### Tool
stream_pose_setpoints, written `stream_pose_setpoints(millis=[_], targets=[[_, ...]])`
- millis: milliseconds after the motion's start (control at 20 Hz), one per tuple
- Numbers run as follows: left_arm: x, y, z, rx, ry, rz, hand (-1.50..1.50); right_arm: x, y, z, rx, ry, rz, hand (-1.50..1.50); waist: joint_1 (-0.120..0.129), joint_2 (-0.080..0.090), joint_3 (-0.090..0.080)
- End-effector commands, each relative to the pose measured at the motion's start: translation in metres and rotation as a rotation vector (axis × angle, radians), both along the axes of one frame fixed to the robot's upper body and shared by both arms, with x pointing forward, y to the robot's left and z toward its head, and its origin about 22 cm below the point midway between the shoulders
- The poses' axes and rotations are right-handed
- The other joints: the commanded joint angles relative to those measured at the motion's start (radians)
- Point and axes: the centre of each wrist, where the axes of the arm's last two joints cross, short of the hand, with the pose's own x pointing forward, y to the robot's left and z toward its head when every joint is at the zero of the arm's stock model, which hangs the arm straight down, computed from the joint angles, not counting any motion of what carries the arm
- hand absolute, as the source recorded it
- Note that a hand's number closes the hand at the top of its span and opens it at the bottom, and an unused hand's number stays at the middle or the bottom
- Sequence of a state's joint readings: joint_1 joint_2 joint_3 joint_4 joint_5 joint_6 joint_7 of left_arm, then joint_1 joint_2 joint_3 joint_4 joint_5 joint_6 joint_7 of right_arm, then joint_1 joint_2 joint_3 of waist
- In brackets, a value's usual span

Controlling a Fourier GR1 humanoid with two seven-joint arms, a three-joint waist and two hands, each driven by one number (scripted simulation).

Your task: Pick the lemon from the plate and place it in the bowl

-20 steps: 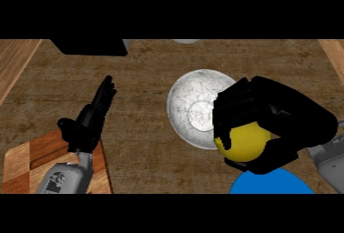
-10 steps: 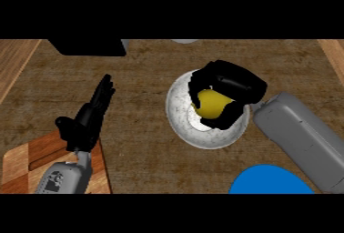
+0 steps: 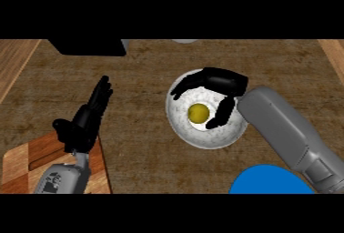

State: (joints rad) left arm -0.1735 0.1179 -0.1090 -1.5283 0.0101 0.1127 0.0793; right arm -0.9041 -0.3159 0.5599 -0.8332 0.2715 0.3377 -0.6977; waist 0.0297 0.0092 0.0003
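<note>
The yellow lemon lies inside the white speckled bowl at the middle of the counter. Above the bowl's far rim hovers my right hand, open, with its fingers spread to the left and its thumb hanging just right of the lemon. The fingers are not wrapped round the lemon. A blue plate shows at the lower right, cut off by the picture's bottom edge. At the left my left hand rests open, fingers pointing up.
A wooden cutting board lies at the lower left under my left wrist. A dark box sits at the top left edge, and a small grey object at the top middle.
My right hand carried the lemon from above the blue plate up and left to the bowl, then opened. The lemon now lies in the bowl. The left hand stayed put.
</note>
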Motion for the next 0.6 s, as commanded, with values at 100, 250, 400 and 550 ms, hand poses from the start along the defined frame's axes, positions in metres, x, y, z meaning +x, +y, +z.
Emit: stream_pose_setpoints(millis=[100,250,400,550], targets=[[0.002,-0.002,-0.012,-0.005,0.015,0.021,0.00,0.011,0.011,0.000,0.223,0.124,0.067,-1.50,-0.013,-0.003,0.000],[0.002,0.003,0.004,-0.002,-0.007,0.018,0.00,0.018,-0.006,0.013,0.319,0.162,0.037,-1.50,-0.019,-0.008,0.000],[-0.007,-0.008,-0.001,-0.009,0.011,0.002,0.00,0.037,-0.036,0.038,0.356,0.222,-0.013,-1.50,-0.008,-0.005,0.000],[-0.001,-0.006,-0.004,-0.005,0.004,0.019,0.00,0.041,-0.049,0.045,0.357,0.300,-0.038,-1.50,-0.017,-0.005,0.000]])
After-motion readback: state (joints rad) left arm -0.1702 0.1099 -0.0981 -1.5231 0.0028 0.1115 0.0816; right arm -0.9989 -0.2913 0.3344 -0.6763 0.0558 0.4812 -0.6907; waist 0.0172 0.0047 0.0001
